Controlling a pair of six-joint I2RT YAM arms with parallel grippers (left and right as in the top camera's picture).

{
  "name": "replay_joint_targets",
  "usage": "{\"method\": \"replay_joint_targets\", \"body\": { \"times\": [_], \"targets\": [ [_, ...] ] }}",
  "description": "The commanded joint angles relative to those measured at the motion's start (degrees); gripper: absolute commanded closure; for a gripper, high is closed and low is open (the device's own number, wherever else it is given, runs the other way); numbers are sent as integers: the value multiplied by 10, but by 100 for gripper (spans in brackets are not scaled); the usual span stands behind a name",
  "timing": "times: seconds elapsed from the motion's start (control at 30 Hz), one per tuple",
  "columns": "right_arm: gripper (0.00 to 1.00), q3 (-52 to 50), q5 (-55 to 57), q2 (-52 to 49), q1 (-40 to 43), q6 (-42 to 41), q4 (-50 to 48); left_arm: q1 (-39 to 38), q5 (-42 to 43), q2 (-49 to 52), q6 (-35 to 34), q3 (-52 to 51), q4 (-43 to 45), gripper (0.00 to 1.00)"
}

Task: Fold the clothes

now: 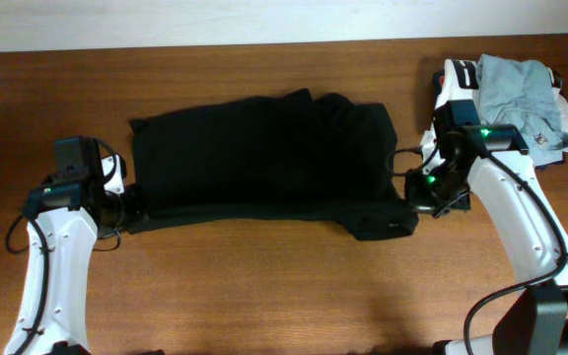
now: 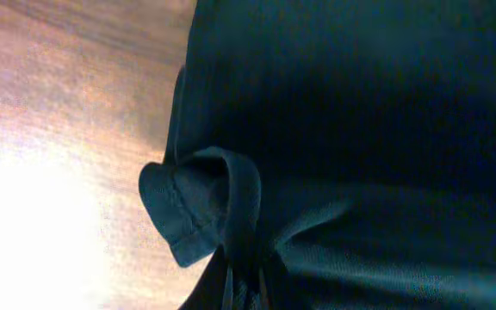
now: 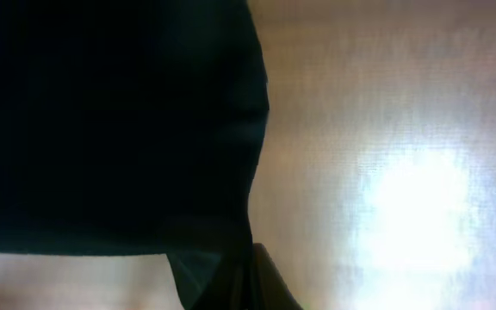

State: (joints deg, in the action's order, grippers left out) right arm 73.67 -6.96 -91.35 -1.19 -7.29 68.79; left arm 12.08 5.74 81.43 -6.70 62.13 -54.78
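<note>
My left gripper (image 1: 134, 205) pinches the left near corner of the clothes (image 1: 264, 158). They lie on the bench (image 1: 264, 286), long axis left-to-right between my arms. My right gripper (image 1: 410, 194) pinches the right near corner.

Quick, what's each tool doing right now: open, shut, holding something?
Left tool: closed, pinching an edge of the black top.
Right tool: closed, pinching the top's other end.
</note>
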Motion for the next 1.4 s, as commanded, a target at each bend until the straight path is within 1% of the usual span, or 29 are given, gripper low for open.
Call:
{"method": "replay_joint_targets", "body": {
  "times": [0.0,0.07,0.33,0.47,0.6,0.63,0.67,0.7,0.73,0.77,0.8,0.83,0.87,0.9,0.93,1.1,1.27,1.37],
  "targets": [
    [96,-8,16,1,8,-5,-42,7,-38,25,-6,-2,17,99],
    [96,-19,2,-1,8,-5,-82,7,-43,46,-8,-2,28,99],
    [96,-47,-32,-19,7,-5,-192,7,-42,106,-16,-2,73,99],
    [95,-49,-36,-27,-1,-5,-233,7,-42,126,-16,-2,91,99],
    [96,-49,-36,-36,-16,-5,-250,7,-42,141,-16,-2,94,99],
    [95,-49,-36,-40,-23,-5,-254,7,-42,143,-16,-2,93,99],
    [89,-49,-36,-44,-27,-5,-255,7,-42,145,-16,-2,93,100],
    [79,-49,-36,-48,-31,-5,-256,7,-42,146,-16,-2,93,96],
    [60,-49,-36,-53,-38,-1,-257,7,-42,146,-16,-2,94,81],
    [48,-49,-36,-54,-41,4,-258,7,-42,146,-16,-2,94,69],
    [27,-49,-35,-55,-44,13,-259,7,-42,146,-16,-2,94,53],
    [18,-49,-29,-55,-44,13,-260,7,-43,146,-16,-2,94,37],
    [13,-48,-27,-55,-44,13,-263,7,-43,146,-16,-2,94,30],
    [10,-45,-27,-54,-43,13,-265,7,-45,146,-16,-2,94,25],
    [9,-39,-27,-54,-42,13,-266,7,-47,146,-16,-2,95,23],
    [8,23,-30,-54,-32,22,-264,7,-46,146,-16,26,115,20],
    [6,96,-29,-55,-33,41,-266,7,-43,146,-13,98,124,13],
    [6,130,-30,-55,-33,52,-276,7,2,146,19,144,156,13]
  ]
}}
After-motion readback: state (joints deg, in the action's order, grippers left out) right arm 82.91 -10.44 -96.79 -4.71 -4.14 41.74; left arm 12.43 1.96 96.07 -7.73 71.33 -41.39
